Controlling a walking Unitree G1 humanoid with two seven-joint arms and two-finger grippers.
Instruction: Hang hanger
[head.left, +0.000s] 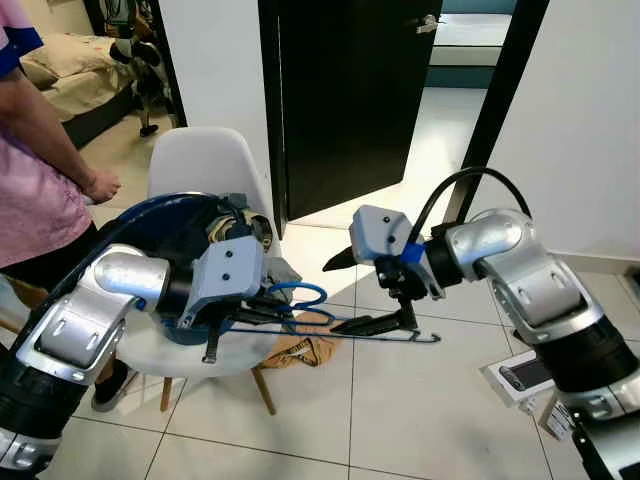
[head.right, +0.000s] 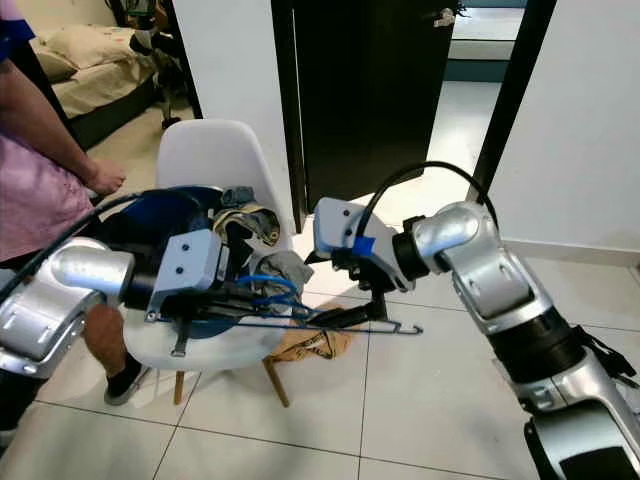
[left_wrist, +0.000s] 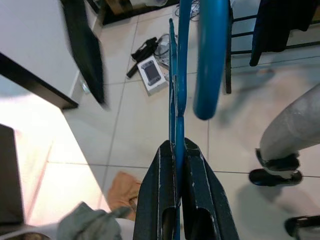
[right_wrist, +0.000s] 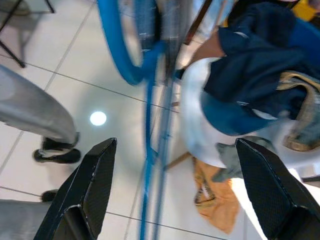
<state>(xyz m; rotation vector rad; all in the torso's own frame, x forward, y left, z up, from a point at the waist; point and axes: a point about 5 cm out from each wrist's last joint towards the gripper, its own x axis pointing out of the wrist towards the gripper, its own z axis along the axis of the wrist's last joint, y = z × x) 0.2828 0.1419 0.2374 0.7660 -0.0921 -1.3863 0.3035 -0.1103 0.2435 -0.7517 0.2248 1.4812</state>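
A blue hanger (head.left: 318, 318) with a thin dark bar lies roughly level in front of the white chair (head.left: 200, 160), its hook (head.left: 303, 294) near my left hand. My left gripper (head.left: 280, 314) is shut on the hanger close to the hook; the left wrist view has the blue wire (left_wrist: 177, 75) pinched between the two black fingers (left_wrist: 160, 200). My right gripper (head.left: 358, 293) is open wide around the middle of the hanger without touching it. The right wrist view has the blurred hanger (right_wrist: 150, 100) running between its spread fingers (right_wrist: 85, 190).
Blue and mixed clothes (head.left: 165, 215) are piled on the chair. A person (head.left: 40, 190) in a pink shirt stands at the left. An orange cloth (head.left: 305, 352) lies on the tiled floor under the chair. A dark open door (head.left: 350, 90) is behind, and a small device (head.left: 520, 375) lies at the right.
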